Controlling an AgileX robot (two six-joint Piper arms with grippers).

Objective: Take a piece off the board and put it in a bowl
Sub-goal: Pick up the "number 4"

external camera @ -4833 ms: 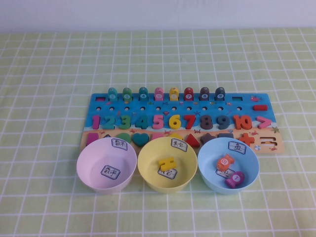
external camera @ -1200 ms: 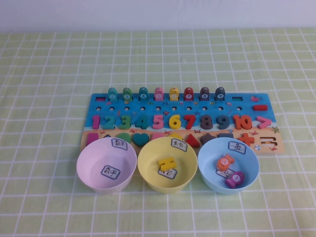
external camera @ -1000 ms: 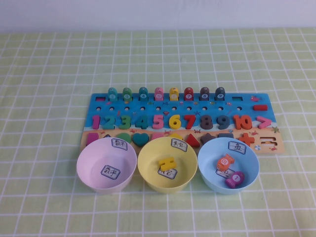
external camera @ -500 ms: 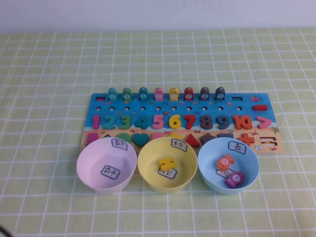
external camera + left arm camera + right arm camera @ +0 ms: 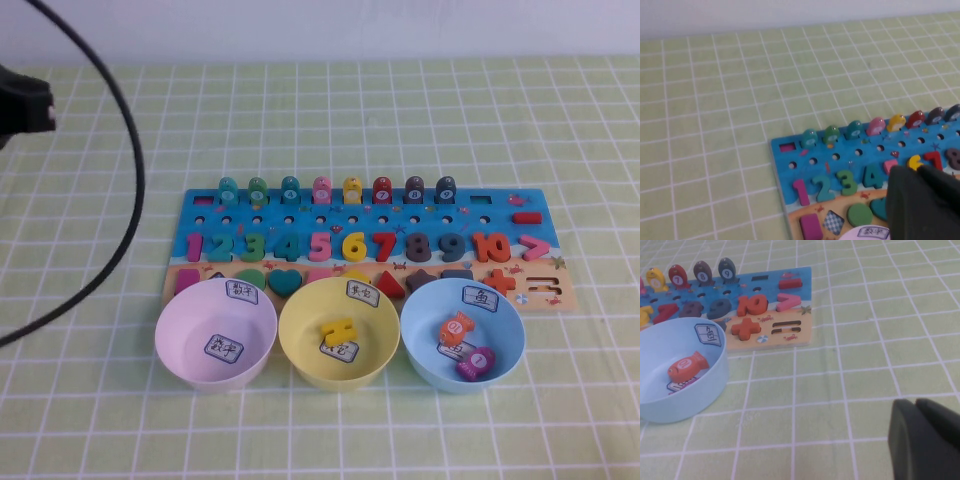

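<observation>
Both tools (image 5: pixel 926 442) closed, left (image 5: pixel 922 202) newly raised beside board (image 5: pixel 781 167)

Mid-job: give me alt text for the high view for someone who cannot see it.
A blue puzzle board with its dark-teal "4" in place lies behind pink, yellow and light blue bowls. The left arm and cable enter upper left; only the left gripper shows.
</observation>
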